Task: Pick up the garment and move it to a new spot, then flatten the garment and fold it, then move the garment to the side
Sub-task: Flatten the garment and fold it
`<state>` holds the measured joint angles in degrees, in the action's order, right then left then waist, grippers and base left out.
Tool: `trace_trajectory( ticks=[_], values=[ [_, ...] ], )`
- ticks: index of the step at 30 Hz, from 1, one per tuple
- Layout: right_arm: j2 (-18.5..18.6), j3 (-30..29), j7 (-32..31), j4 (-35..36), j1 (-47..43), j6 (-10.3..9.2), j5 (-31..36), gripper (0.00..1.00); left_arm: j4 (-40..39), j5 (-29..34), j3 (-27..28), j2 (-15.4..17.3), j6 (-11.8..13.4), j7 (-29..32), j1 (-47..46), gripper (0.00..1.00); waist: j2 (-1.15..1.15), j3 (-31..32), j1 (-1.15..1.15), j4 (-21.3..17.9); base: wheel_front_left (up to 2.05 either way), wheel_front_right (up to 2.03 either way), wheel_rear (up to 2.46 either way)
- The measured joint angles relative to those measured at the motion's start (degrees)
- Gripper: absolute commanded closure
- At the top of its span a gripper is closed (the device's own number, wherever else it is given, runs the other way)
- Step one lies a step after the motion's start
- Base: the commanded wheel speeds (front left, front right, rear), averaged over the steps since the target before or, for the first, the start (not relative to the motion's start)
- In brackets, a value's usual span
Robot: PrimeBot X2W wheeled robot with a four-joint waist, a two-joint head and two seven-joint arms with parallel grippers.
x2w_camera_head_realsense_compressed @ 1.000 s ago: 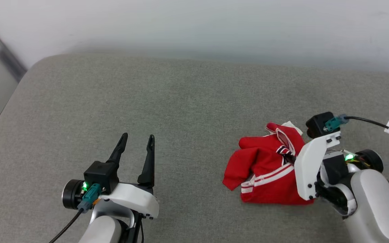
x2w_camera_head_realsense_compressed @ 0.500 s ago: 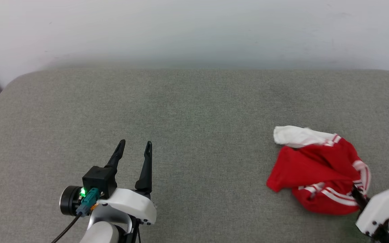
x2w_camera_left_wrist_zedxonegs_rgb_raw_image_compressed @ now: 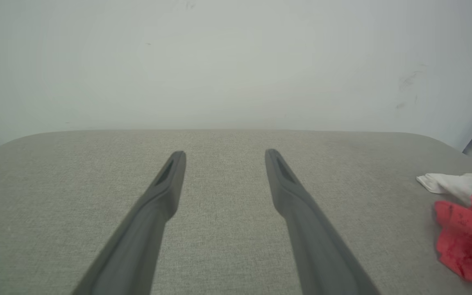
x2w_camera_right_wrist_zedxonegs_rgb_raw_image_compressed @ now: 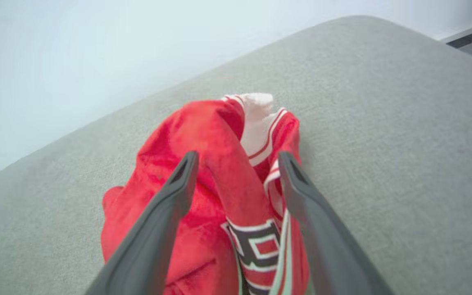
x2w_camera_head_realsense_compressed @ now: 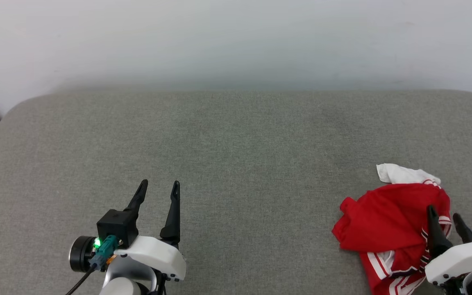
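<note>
Head view: crumpled red garment (x2w_camera_head_realsense_compressed: 387,217) heaped on the grey bench (x2w_camera_head_realsense_compressed: 236,155) at far right, straddled by the released right hand (x2w_camera_head_realsense_compressed: 443,212); left hand (x2w_camera_head_realsense_compressed: 159,183) likewise released, well apart at lower left.

The padded surface (x2w_camera_head_realsense_compressed: 228,164) is grey woven fabric with rounded far corners. The garment (x2w_camera_head_realsense_compressed: 387,217) lies crumpled directly on it near its right front edge, mostly red, a white sleeve sticking out on the far side.
</note>
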<state>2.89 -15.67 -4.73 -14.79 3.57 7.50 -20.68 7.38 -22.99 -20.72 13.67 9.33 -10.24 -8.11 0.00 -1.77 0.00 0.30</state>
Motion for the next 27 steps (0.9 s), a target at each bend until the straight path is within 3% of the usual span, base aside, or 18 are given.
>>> trace_trajectory(
  ticks=[3,6,10,11,12,14,16,27],
  values=[
    [0.0,1.0,2.1,3.6,-0.5,0.0,2.0,0.0,0.1,-0.3,-0.1,0.0,0.3,0.1,1.0,0.0,0.0,1.2,0.0,-0.1,0.0,0.0,0.0],
    [0.1,2.8,-1.2,7.2,-1.5,-0.01,4.3,0.0,-0.3,-0.4,-0.1,0.0,0.7,0.4,1.5,0.0,0.0,2.3,0.0,-0.3,0.0,0.0,0.0],
    [2.8,8.9,-14.4,10.9,-1.7,0.0,5.9,0.0,-0.9,-0.5,-0.3,0.3,0.9,0.6,2.0,0.0,0.0,2.9,0.0,-0.8,0.0,0.0,0.0],
    [2.8,8.9,-14.4,10.9,-1.7,0.0,5.9,0.0,-0.9,-0.5,-0.3,0.3,0.9,0.6,2.0,0.0,0.0,2.9,0.0,-0.8,0.0,0.0,0.0],
    [5.3,12.2,-22.2,12.5,-1.5,0.0,6.1,0.0,-1.1,-0.5,-0.4,0.4,0.9,0.8,2.0,0.0,0.0,2.9,0.0,-0.9,0.0,0.0,0.0],
    [8.1,15.5,-31.5,13.9,-0.8,0.0,4.8,0.0,-1.4,-0.5,-0.8,0.4,0.9,0.9,2.0,0.0,0.0,2.5,0.0,-0.7,0.0,0.0,0.0],
    [9.7,16.8,-35.8,14.1,0.0,0.01,4.5,0.0,-1.4,-0.5,-0.9,0.4,0.8,0.9,1.9,0.0,0.0,2.1,0.0,-0.4,0.0,0.0,0.0],
    [13.4,21.4,-42.1,6.0,4.9,0.01,2.6,0.0,-1.6,-0.5,-0.3,0.6,0.8,-0.3,-0.7,0.0,0.0,-3.4,0.0,1.7,0.0,0.0,0.0]
  ],
)
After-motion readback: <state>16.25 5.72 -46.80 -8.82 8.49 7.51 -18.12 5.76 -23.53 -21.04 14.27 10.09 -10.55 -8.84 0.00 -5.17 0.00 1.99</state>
